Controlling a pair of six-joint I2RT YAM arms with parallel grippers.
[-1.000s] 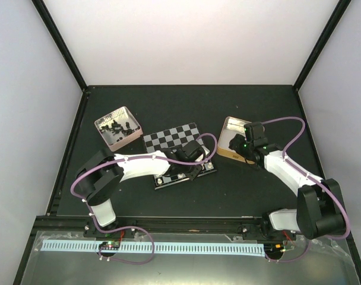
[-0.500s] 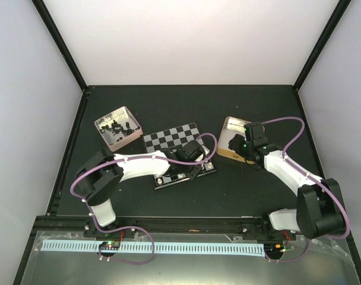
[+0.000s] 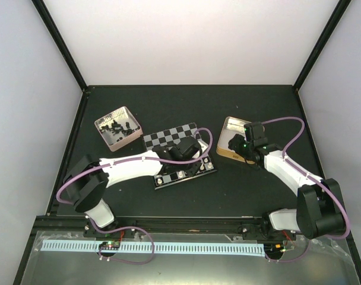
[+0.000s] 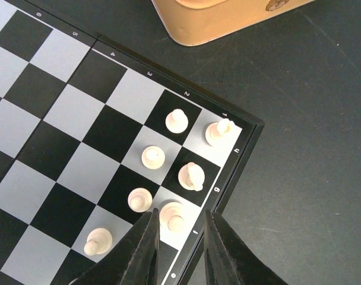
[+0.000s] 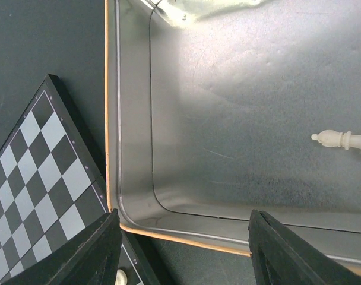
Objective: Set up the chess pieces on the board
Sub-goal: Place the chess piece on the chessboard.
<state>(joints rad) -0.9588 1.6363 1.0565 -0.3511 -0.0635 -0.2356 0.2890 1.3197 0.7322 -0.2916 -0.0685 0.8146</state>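
White pieces [image 4: 191,176] stand upright in two rows along one side of the board [image 4: 62,113], each roughly centred on its own square. The edge piece [image 4: 172,215], on the row nearest the board's rim, sits between the fingertips of the left gripper [image 4: 179,222]. Its jaws are parted a little wider than that piece, and as far as the wrist view shows they grip nothing. The job here looks like clearing away cleanly: the gripper should rise straight up off the board, with no sideways drift, because the neighbouring pieces stand just beside the fingers and would tip at a brush. Off the board's right side lies the tan box [image 5: 133,119], and the right gripper [image 5: 183,217] hangs over it, spread wide and empty. A lone white piece [image 5: 341,140] lies on its side on the box floor, well to one side of those fingers. To fetch it well, the gripper should probably shift across, turn so the fingers close across the piece's narrow body rather than along its length, and stay off the box wall. Black pieces [image 3: 116,127] wait in the pinkish tray [image 3: 110,115] off the board's far left corner, and the board's far side is bare.
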